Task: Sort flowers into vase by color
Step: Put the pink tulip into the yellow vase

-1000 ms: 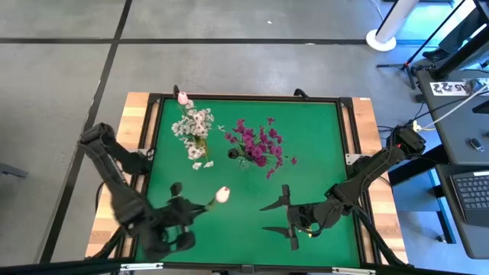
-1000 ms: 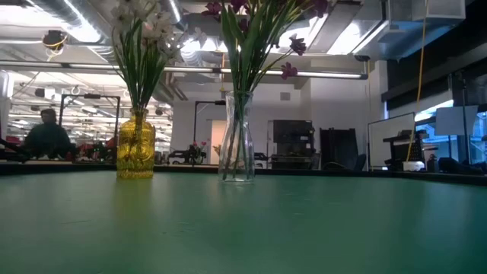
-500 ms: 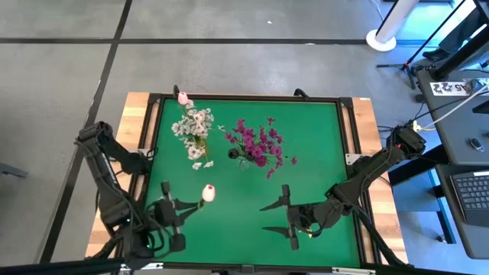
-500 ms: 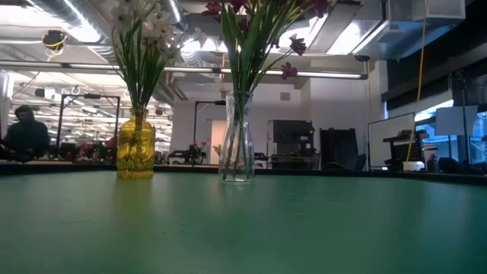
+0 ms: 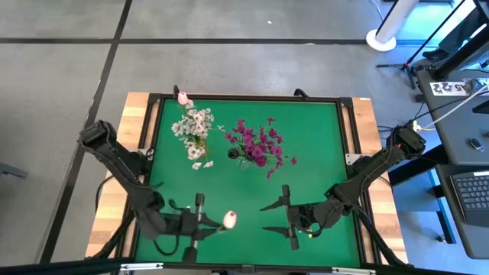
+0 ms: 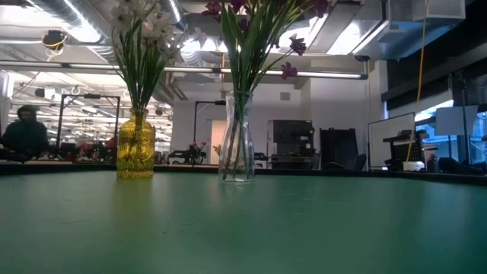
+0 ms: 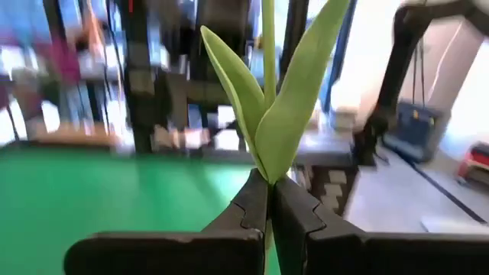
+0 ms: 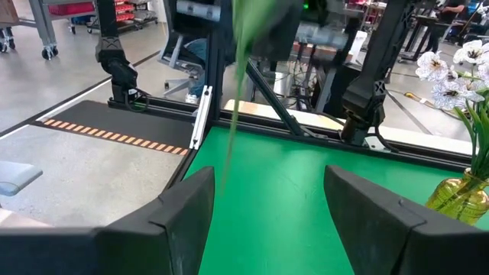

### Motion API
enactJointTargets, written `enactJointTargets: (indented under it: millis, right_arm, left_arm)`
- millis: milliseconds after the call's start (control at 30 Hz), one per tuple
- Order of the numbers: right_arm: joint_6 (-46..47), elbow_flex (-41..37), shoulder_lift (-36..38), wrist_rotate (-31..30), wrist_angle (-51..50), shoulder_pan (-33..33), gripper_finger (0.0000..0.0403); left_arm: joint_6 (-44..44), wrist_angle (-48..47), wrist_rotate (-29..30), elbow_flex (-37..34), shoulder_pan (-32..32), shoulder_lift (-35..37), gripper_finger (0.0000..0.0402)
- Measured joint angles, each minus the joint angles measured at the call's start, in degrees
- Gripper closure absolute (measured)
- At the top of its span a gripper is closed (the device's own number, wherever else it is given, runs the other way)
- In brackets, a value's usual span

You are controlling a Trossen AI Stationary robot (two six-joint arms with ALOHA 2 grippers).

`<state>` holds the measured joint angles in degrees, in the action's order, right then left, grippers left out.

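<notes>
My left gripper [image 5: 200, 221] hovers near the table's near edge, left of centre, shut on a pale pink tulip whose bud [image 5: 228, 221] shows just to its right. My right gripper [image 5: 264, 217] waits open a little farther right, touching nothing. A yellow vase [image 6: 136, 148] holds the white blossoms [image 5: 195, 126], and a pink bud [image 5: 182, 98] shows at their far side. A clear vase [image 6: 237, 141] holds the magenta sprays [image 5: 258, 143]. Both vases stand upright on the green mat. My left gripper pinches the tulip's green stem [image 7: 267, 174] between its two fingers, right where the leaves [image 7: 294, 99] branch off. The stem runs across the fingers. The tulip is lifted clear of the mat, with its bud beyond the fingers toward the table's right.
The green mat [image 5: 321, 153] sits in a dark frame on a wooden table. Its right half and near strip hold only the two grippers. A person [image 6: 23, 133] sits in the room far behind the table.
My left gripper, shut on the tulip throughout, first swung toward the table's left, then moved toward the near edge and to the right. The bud travelled with it and now sits nearer the right gripper.
</notes>
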<state>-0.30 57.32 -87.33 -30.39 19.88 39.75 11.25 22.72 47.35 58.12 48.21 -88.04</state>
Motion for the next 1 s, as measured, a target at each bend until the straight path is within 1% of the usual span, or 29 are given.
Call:
enactJointTargets:
  millis: [100,167,267,333,400,533,667,833,1000]
  right_arm:
    - [0.0,0.0,0.0,0.0,0.0,0.0,0.0157]
    - [0.0,0.0,0.0,0.0,-0.3,0.0,0.0157]
    - [0.0,0.0,0.0,0.0,-0.4,0.0,0.0157]
    - [0.0,0.0,0.0,0.0,-0.4,0.0,0.0157]
    - [0.0,0.0,0.0,0.0,-0.4,0.0,0.0157]
    - [0.0,0.0,0.0,0.0,-0.4,0.0,0.0157]
    - [0.0,0.0,0.0,0.0,-0.4,0.0,0.0157]
    - [0.0,0.0,0.0,0.0,-0.3,0.0,0.0157]
    - [0.0,0.0,0.0,0.0,-0.3,0.0,0.0157]
  left_arm:
    - [-14.8,11.8,0.7,-0.8,0.3,1.2,0.0399]
    - [-24.8,17.6,2.4,-0.8,1.4,3.5,0.0399]
    - [-37.3,21.4,8.1,-0.8,3.3,8.2,0.0399]
    - [-43.0,21.5,11.8,-0.8,4.4,11.7,0.0399]
    - [-47.2,21.7,13.9,-0.8,5.3,15.4,0.0399]
    - [-54.3,21.6,15.1,-0.8,6.3,22.2,0.0399]
    - [-60.6,21.7,16.3,-0.8,5.3,28.0,0.0399]
    - [-66.3,21.5,15.4,-2.0,-0.3,33.5,0.0399]
    - [-67.1,21.6,15.6,-3.5,-8.3,38.2,0.0399]
